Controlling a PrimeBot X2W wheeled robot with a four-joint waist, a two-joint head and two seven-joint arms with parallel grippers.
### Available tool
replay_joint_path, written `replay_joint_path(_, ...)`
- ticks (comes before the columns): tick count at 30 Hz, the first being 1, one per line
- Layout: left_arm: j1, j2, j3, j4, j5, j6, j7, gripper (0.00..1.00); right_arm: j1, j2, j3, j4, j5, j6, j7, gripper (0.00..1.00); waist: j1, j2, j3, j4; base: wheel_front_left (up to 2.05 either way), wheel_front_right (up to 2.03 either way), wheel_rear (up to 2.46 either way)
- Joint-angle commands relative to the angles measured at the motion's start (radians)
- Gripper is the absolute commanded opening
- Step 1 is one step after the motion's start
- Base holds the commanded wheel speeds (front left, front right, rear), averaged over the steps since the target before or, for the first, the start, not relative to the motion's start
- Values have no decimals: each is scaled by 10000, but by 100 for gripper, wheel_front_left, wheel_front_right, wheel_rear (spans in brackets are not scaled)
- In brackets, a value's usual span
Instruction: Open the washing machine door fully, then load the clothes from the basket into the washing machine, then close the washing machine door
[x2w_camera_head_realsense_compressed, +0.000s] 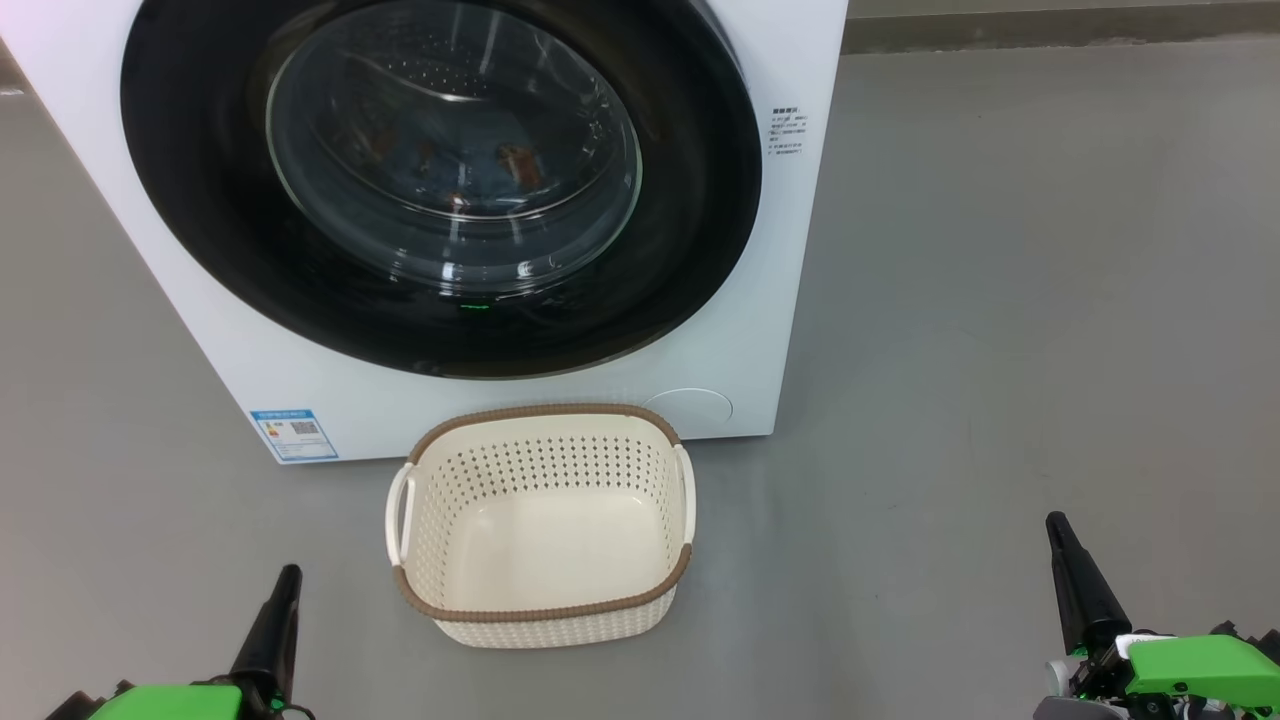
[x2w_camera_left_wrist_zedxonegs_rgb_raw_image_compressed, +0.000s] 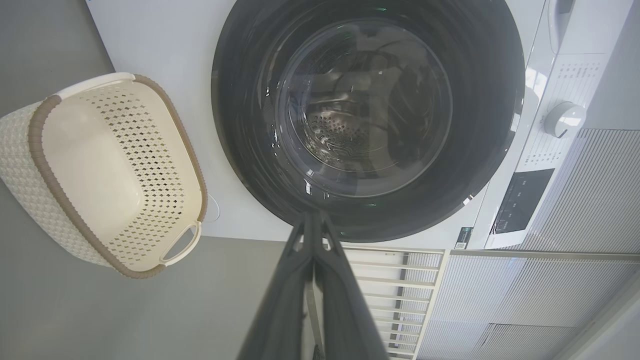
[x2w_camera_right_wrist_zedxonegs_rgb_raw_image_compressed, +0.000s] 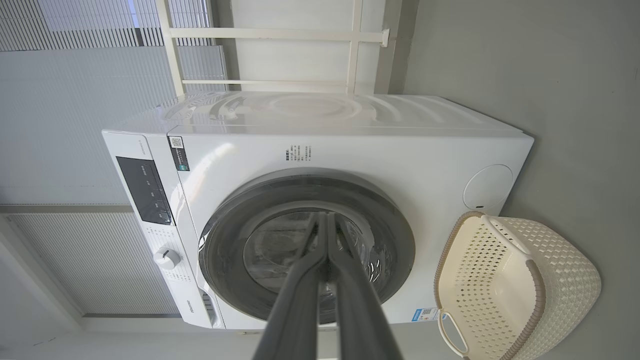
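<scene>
Washing machine door (x2w_camera_head_realsense_compressed: 440, 190) top cropped; clothes (x2w_camera_head_realsense_compressed: 500, 170) murky behind glass.

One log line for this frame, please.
door: closed | clothes: inside, seen through door | basket: empty, on floor | left gripper: shut, holding nothing | right gripper: shut, holding nothing | stage: task looks done

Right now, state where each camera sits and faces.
Head view: high up, looking down at the washer, its shut door and the empty basket; left tool and right tool at the bottom corners.
Left wrist view: rolled sideways, facing the door; its shut fingers rise from below.
Right wrist view: rolled the opposite way, facing the washer front; fingers likewise.
All three share door and basket.
</scene>
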Motion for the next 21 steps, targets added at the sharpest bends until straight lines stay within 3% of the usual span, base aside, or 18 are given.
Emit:
replay_joint_path(1, -433, 138, 352, -286, -12, -29, 58, 0, -408, -122, 274, -248, 43, 17, 76, 0, 0, -1, 0, 0, 0, 0, 0)
replay_joint_path(21, -434, 135, 357, -286, -8, -29, 61, 0, -408, -121, 274, -248, 43, 17, 75, 0, 0, -1, 0, 0, 0, 0, 0)
